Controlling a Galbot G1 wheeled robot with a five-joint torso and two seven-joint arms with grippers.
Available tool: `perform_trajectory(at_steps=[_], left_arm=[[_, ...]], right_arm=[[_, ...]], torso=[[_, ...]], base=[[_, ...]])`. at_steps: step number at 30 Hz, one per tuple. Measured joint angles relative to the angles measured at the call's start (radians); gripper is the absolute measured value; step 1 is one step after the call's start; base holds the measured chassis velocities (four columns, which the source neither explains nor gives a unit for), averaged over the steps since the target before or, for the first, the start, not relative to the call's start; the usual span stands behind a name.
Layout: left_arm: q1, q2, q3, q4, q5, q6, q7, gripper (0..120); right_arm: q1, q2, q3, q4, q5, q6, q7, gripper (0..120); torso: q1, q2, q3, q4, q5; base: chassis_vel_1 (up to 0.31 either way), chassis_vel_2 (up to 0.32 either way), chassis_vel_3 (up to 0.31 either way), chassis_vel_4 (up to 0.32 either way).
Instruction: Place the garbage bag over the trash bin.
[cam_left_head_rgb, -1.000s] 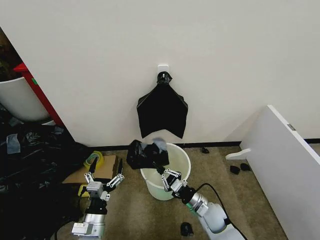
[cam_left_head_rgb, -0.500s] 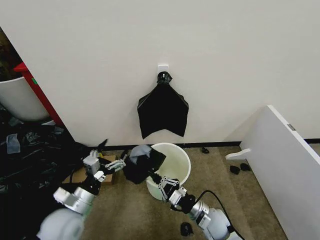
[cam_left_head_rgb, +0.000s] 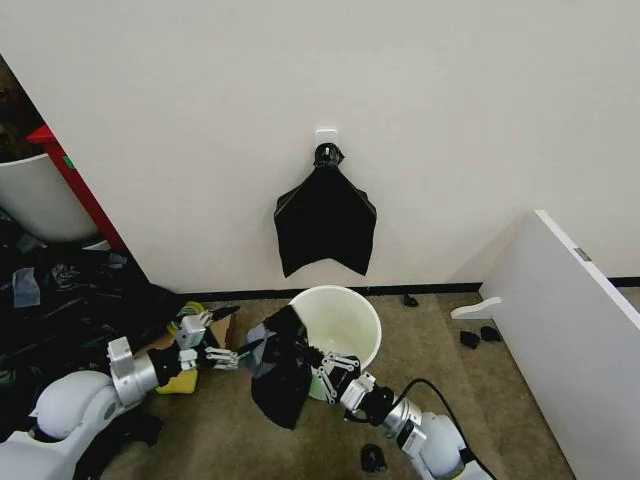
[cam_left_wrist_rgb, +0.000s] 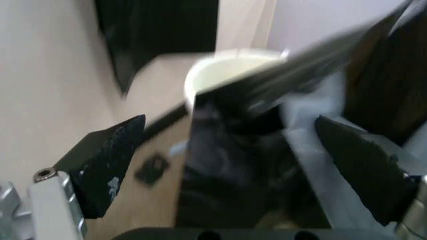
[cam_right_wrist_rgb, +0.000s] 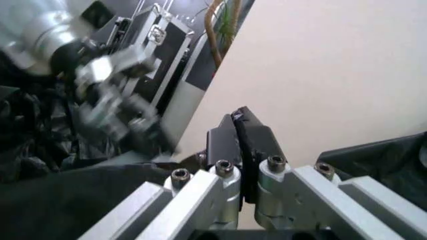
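The trash bin (cam_left_head_rgb: 345, 322) is a cream-white bucket standing upright on the carpet by the wall, also seen in the left wrist view (cam_left_wrist_rgb: 223, 70). The garbage bag (cam_left_head_rgb: 279, 372) hangs limp outside the bin's front-left side. My right gripper (cam_left_head_rgb: 324, 362) is shut on the bag's upper edge beside the bin; in its wrist view the fingertips (cam_right_wrist_rgb: 235, 145) are pressed together with black plastic around them. My left gripper (cam_left_head_rgb: 226, 336) is open just left of the bag, and the bag (cam_left_wrist_rgb: 227, 170) lies ahead between its spread fingers (cam_left_wrist_rgb: 107, 160).
A black bag bunch (cam_left_head_rgb: 325, 220) hangs from a wall hook above the bin. Black plastic sheeting (cam_left_head_rgb: 60, 300) and a white tub (cam_left_head_rgb: 35, 200) fill the left. A cardboard box (cam_left_head_rgb: 205, 332) sits behind the left gripper. A white panel (cam_left_head_rgb: 570, 330) leans at the right.
The bag has come off the bin's rim and now hangs lower outside it. My left arm turned and came lower, with its gripper at the bag's left edge.
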Motion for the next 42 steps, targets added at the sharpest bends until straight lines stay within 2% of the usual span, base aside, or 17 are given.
perform_trajectory(at_steps=[3, 4, 11, 13, 16, 18, 25, 29, 34, 38, 42], left_arm=[[0.002, -0.020, -0.008, 0.067, 0.005, -0.026, 0.054, 100], [0.000, -0.031, -0.017, 0.093, 0.008, -0.056, 0.099, 100], [-0.016, -0.044, -0.035, 0.096, 0.039, -0.138, 0.145, 100], [-0.030, -0.051, -0.051, 0.065, 0.069, -0.185, 0.185, 100], [-0.037, -0.057, -0.055, 0.014, 0.064, -0.181, 0.192, 100], [-0.041, -0.057, -0.047, -0.050, 0.079, -0.172, 0.204, 100], [-0.054, -0.042, 0.007, -0.143, 0.150, -0.168, 0.211, 100], [-0.086, -0.025, 0.019, -0.148, 0.199, -0.166, 0.214, 100], [-0.150, 0.020, 0.029, -0.131, 0.277, -0.182, 0.279, 86], [-0.188, 0.052, 0.040, -0.127, 0.318, -0.190, 0.320, 88], [-0.205, 0.078, 0.051, -0.138, 0.342, -0.192, 0.332, 98]], right_arm=[[0.005, 0.001, 0.000, -0.002, 0.001, 0.000, 0.000, 0], [0.005, 0.002, -0.004, -0.006, 0.001, 0.000, -0.001, 0], [0.004, 0.002, -0.018, -0.012, 0.001, -0.001, -0.005, 0], [0.005, 0.000, -0.023, -0.010, 0.001, -0.001, -0.007, 0], [0.003, -0.004, -0.025, -0.004, 0.001, -0.001, -0.010, 0], [-0.004, -0.010, -0.030, 0.003, 0.001, -0.001, -0.015, 0], [-0.020, -0.015, -0.040, 0.025, 0.000, -0.002, -0.023, 0], [-0.026, -0.016, -0.045, 0.034, -0.001, -0.002, -0.030, 0], [-0.032, -0.017, -0.056, 0.038, -0.002, -0.002, -0.041, 0], [-0.027, -0.014, -0.067, 0.038, -0.003, -0.002, -0.043, 0], [-0.016, 0.001, -0.080, 0.028, -0.008, -0.002, -0.044, 0]], torso=[[0.000, 0.000, 0.000, 0.0002, -0.0001], [0.000, 0.000, 0.000, 0.0001, -0.0001], [0.000, 0.000, 0.000, 0.0000, 0.0000], [0.000, 0.000, 0.000, -0.0001, 0.0003], [0.000, 0.000, 0.000, -0.0002, 0.0003], [0.000, 0.000, 0.000, -0.0002, 0.0007], [0.000, 0.000, 0.000, -0.0001, 0.0004], [0.000, 0.000, 0.000, -0.0002, 0.0004], [0.000, 0.000, 0.000, -0.0002, 0.0003], [0.000, 0.000, 0.000, -0.0003, 0.0003], [0.000, 0.000, 0.000, 0.0000, 0.0002]], base=[[0.000, 0.000, 0.000, 0.000], [0.000, 0.000, 0.000, 0.000], [0.000, 0.000, 0.000, 0.000], [0.000, 0.000, 0.000, 0.000], [0.000, 0.000, 0.000, 0.000], [0.000, 0.000, 0.000, 0.000], [0.000, 0.000, 0.000, 0.000], [0.000, 0.000, 0.000, 0.000], [0.000, 0.000, 0.000, 0.000], [0.000, 0.000, 0.000, 0.000], [0.000, 0.000, 0.000, 0.000]])
